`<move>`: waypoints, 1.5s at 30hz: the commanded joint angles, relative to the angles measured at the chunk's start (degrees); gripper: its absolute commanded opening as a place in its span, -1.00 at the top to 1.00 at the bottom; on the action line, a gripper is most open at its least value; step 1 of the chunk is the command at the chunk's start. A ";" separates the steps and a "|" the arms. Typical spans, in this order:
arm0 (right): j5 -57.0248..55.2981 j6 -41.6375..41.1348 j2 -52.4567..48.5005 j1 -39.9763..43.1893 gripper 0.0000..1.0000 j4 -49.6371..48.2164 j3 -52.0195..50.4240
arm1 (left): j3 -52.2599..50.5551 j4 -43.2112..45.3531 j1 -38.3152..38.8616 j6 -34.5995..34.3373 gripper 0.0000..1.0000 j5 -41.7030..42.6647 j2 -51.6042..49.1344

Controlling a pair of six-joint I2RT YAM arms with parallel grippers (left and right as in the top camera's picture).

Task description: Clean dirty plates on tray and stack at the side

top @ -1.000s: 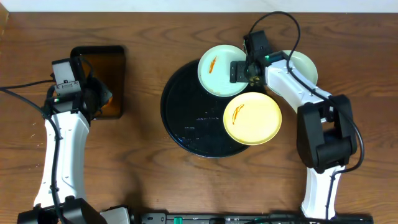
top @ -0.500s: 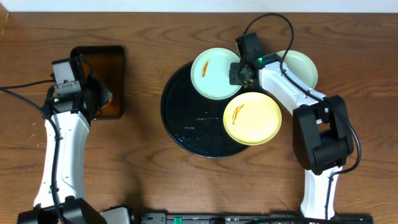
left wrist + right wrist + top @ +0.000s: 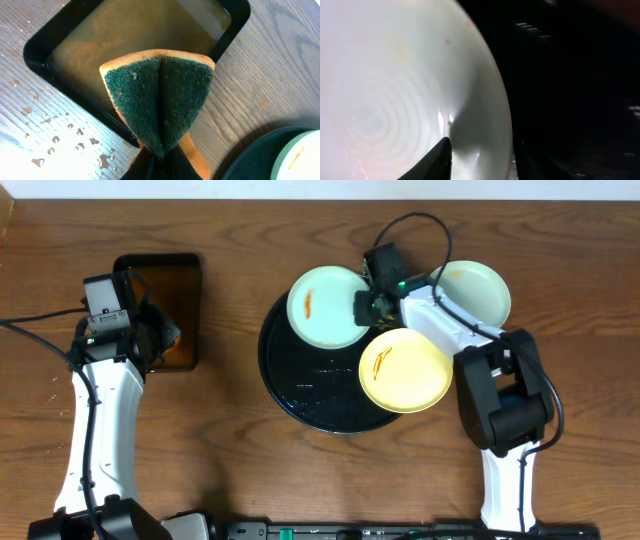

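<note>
In the overhead view a pale blue-green plate (image 3: 322, 305) with an orange streak lies over the upper left rim of the big black tray (image 3: 310, 395). My right gripper (image 3: 368, 305) is closing on its right rim. The right wrist view shows the plate (image 3: 395, 90) filling the left side, its rim between my right gripper's (image 3: 480, 160) fingers (image 3: 437, 160). A pale yellow streaked plate (image 3: 405, 370) rests on the tray's right edge. Another pale plate (image 3: 478, 290) sits on the table at the far right. My left gripper (image 3: 160, 167) is shut on a folded green-and-orange sponge (image 3: 157, 95).
A small rectangular black tray (image 3: 165, 305) of brown liquid stands at the left, right under the sponge. Water drops (image 3: 55, 140) dot the wood beside it. The right arm's cable loops above the plates.
My right gripper is closing on the blue-green plate's rim and has slid the plate leftward across the black tray. The left arm and sponge have not moved.
</note>
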State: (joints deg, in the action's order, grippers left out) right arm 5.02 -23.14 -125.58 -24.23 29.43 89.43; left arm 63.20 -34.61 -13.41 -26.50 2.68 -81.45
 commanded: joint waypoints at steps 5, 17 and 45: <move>2.89 2.16 -1.95 -4.26 0.64 1.09 -0.59 | -0.20 -0.11 -0.17 1.01 0.85 -0.22 -0.17; 5.79 -5.20 -1.92 -4.50 0.98 6.91 -0.57 | -0.20 -0.35 5.53 3.15 0.85 14.86 -0.15; 3.58 -15.17 -0.20 -7.91 0.97 11.39 -0.57 | -0.35 22.21 31.69 -2.71 0.84 14.38 -24.06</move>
State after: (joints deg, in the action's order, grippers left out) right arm 9.82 -37.30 -124.86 -30.57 40.51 90.04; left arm 63.13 -13.19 18.50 -28.71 17.26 -104.05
